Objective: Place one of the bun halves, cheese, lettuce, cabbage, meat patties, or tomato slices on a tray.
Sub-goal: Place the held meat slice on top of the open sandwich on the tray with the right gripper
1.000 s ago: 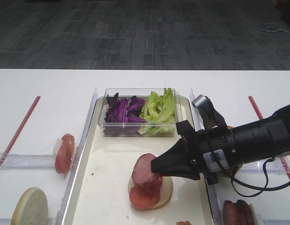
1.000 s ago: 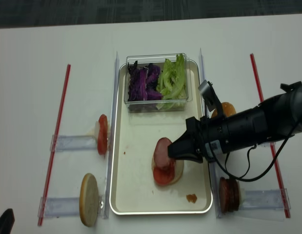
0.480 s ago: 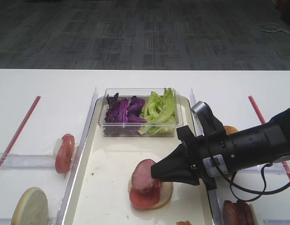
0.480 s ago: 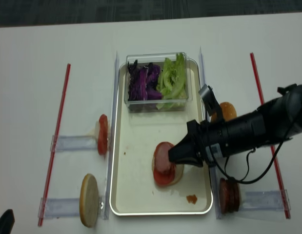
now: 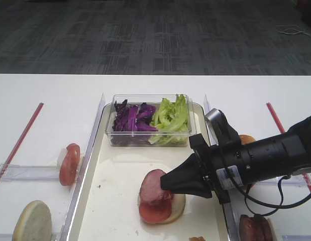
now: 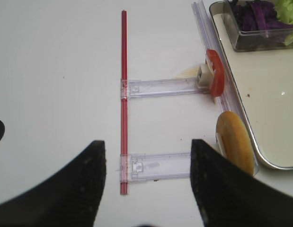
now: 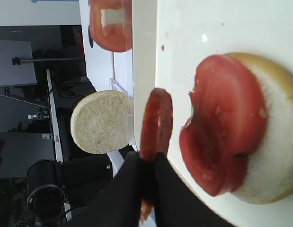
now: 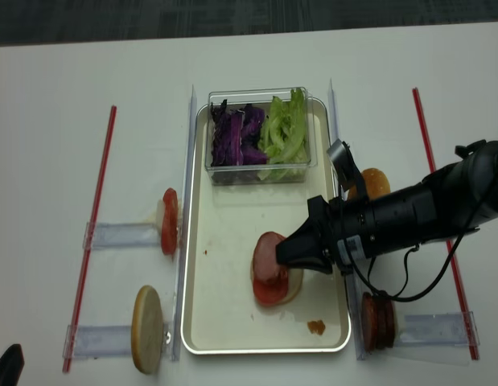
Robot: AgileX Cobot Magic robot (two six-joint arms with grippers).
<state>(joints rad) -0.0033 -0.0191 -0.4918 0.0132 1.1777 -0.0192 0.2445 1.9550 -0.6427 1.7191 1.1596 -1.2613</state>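
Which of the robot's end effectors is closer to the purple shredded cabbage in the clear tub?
Right. The right end effector is over the tray, nearer to the purple shredded cabbage; the left end effector is outside the tray's left.

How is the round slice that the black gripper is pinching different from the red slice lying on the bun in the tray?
The meat patty is duller, brownish red and smooth; the tomato slice is brighter red and wet. The meat patty is tilted, clamped in the right gripper; the tomato slice lies flat on the bun half, free of any gripper. The patty hangs just above that stack. Both are thin round discs over the tray.
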